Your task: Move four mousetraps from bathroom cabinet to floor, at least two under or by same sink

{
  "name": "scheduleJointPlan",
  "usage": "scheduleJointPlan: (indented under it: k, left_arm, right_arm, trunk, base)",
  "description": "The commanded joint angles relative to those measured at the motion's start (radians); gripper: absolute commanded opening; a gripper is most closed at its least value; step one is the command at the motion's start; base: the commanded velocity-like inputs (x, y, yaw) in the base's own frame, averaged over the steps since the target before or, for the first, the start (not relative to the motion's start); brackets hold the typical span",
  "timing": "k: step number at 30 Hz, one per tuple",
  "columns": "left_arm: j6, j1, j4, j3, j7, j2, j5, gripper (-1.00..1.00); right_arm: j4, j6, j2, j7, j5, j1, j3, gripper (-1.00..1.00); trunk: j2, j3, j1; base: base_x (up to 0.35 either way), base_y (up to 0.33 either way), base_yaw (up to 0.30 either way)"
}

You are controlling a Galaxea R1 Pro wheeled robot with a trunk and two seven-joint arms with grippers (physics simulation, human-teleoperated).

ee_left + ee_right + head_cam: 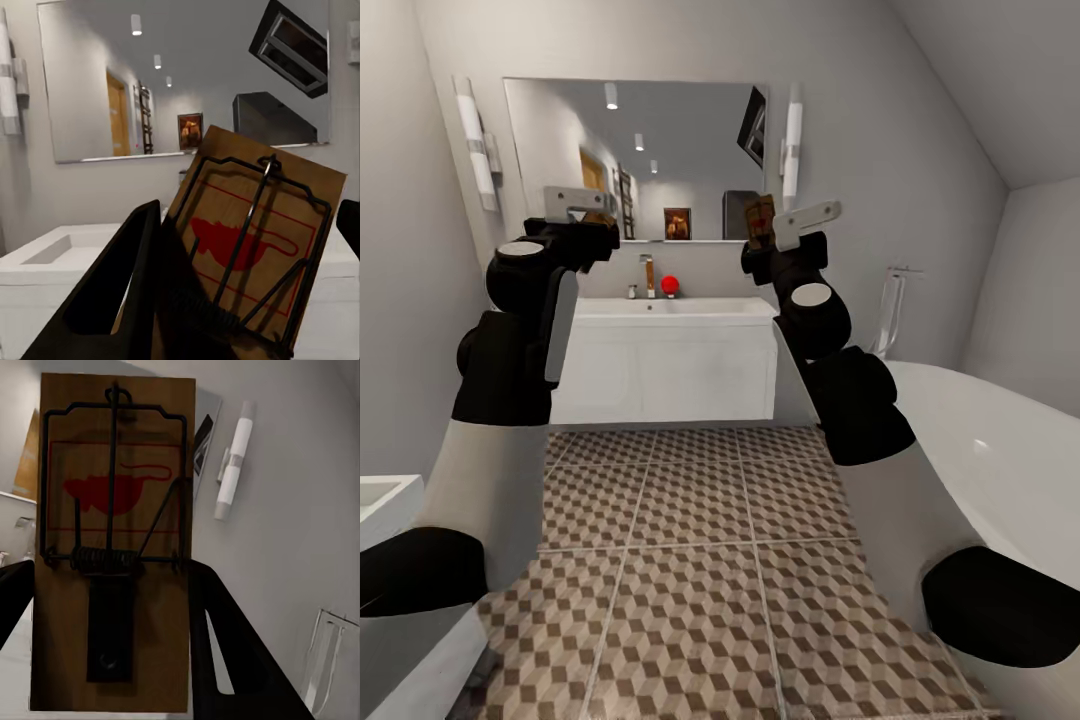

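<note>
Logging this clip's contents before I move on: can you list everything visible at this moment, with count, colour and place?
mousetraps: 2, brown wood with black wire and a red mouse print; one in the left gripper, one in the right gripper
bathroom floor: 1, brown, beige and white cube-pattern tiles, ahead of the robot
sink unit: 1, white, against the far wall
mirror: 1, above the sink unit
wall lights: 2, white, either side of the mirror
red object: 1, on the sink unit
bathtub: 1, white, at the robot's right
left gripper: black and grey, raised, shut on a mousetrap
right gripper: black and grey, raised, shut on a mousetrap
</note>
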Motion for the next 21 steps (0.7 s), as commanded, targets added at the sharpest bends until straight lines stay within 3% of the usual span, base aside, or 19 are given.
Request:
scheduleJointPlan:
  k: [1,3,6,13,21]
  left_arm:
    - [0.006,-0.019,0.023,-0.001,-0.001,0.000,-0.009,-1.00]
    - [0.006,-0.081,0.112,-0.001,-0.003,0.000,-0.010,-1.00]
    - [0.002,-0.130,0.207,0.000,-0.003,-0.001,-0.008,-1.00]
    - [-0.010,-0.248,0.425,0.003,-0.004,0.000,0.001,-1.00]
    - [-0.016,-0.362,0.556,0.008,-0.020,0.003,0.005,-1.00]
  right_arm:
    - [0.013,0.006,0.000,-0.004,0.002,-0.013,0.001,-1.00]
    - [0.070,0.005,0.000,-0.004,0.001,-0.066,0.001,-1.00]
    - [0.125,0.005,0.000,-0.004,-0.010,-0.118,0.001,-1.00]
    - [0.223,0.007,0.000,-0.008,-0.082,-0.204,0.001,-1.00]
    - [0.274,0.008,0.000,-0.011,-0.109,-0.300,-0.016,-1.00]
  trunk:
    - [-0.001,-0.005,0.000]
    - [-0.001,-0.013,0.001]
    - [-0.002,-0.025,0.002]
    - [-0.004,-0.052,0.006]
    - [-0.006,-0.083,0.009]
  base:
    - [0.000,0.000,0.000]
    - [0.000,0.000,0.000]
    - [0.000,0.000,0.000]
    - [0.000,0.000,0.000]
    - [0.000,0.000,0.000]
